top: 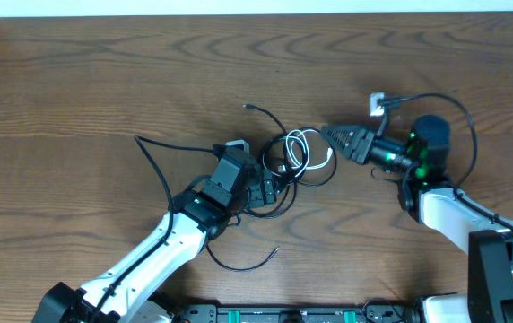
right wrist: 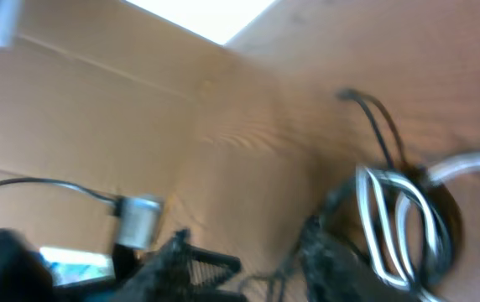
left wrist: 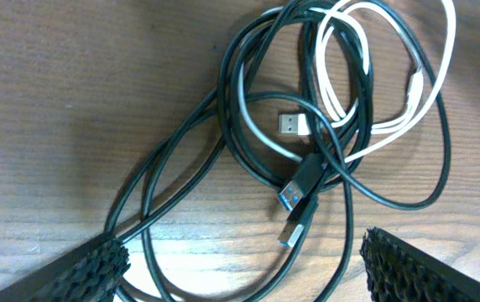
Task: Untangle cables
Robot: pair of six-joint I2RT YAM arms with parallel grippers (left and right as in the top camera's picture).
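Observation:
The cables (top: 294, 157) lie knotted at mid-table: black loops with a white cord (top: 308, 148) coiled among them. One black strand (top: 153, 157) trails left and another (top: 243, 265) curls toward the front. My left gripper (top: 270, 187) hovers at the knot's lower left, open wide. In the left wrist view, black strands (left wrist: 164, 210) lie on the wood between its fingers (left wrist: 89, 268) without being pinched. Beyond them are a blue-tongued USB plug (left wrist: 300, 195), a silver plug (left wrist: 290, 124) and the white cord (left wrist: 391, 92). My right gripper (top: 330, 135) points at the knot's right side. Its blurred wrist view shows the gripper (right wrist: 257, 260) with jaws apart beside the white loops (right wrist: 399, 218).
A small white-grey camera with a black cable is mounted on the right gripper, and the left gripper's camera appears silver in the right wrist view. The table's far edge (top: 256, 16) runs along the top. Bare wood lies at the left (top: 59, 99).

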